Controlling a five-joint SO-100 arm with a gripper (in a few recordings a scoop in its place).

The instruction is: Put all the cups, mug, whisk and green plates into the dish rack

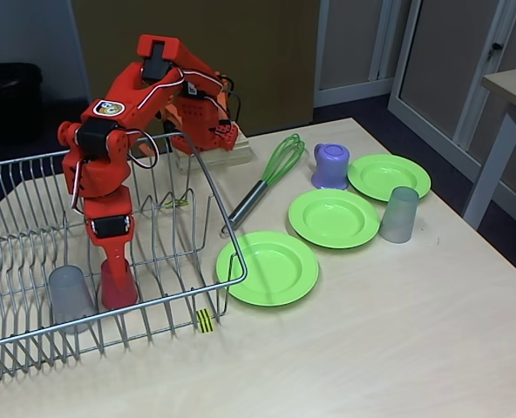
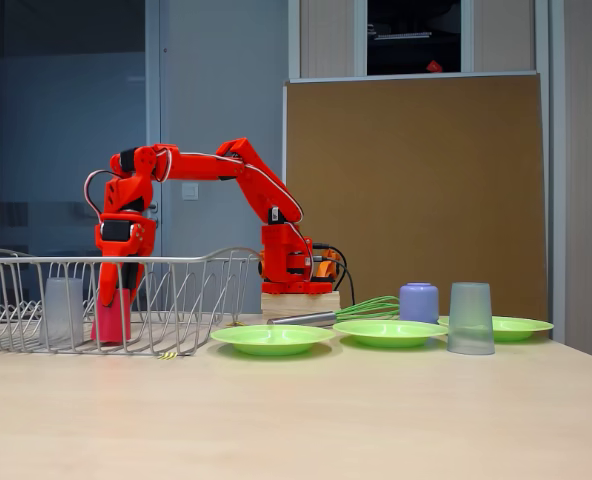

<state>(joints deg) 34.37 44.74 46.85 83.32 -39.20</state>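
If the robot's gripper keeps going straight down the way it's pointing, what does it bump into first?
The gripper points straight down at the red cup, which already sits at its fingers. Pushing further would likely press that cup onto the dish rack wires underneath.

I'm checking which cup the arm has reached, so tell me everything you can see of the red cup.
The red cup is a small, opaque, handleless tumbler that looks like plastic. It stands inside the dish rack, near the front, beside a translucent grey cup. The arm's red hand comes straight down onto it from above and covers its top, so the rim and the grip cannot be made out. The other fixed view shows it behind the rack's wires.
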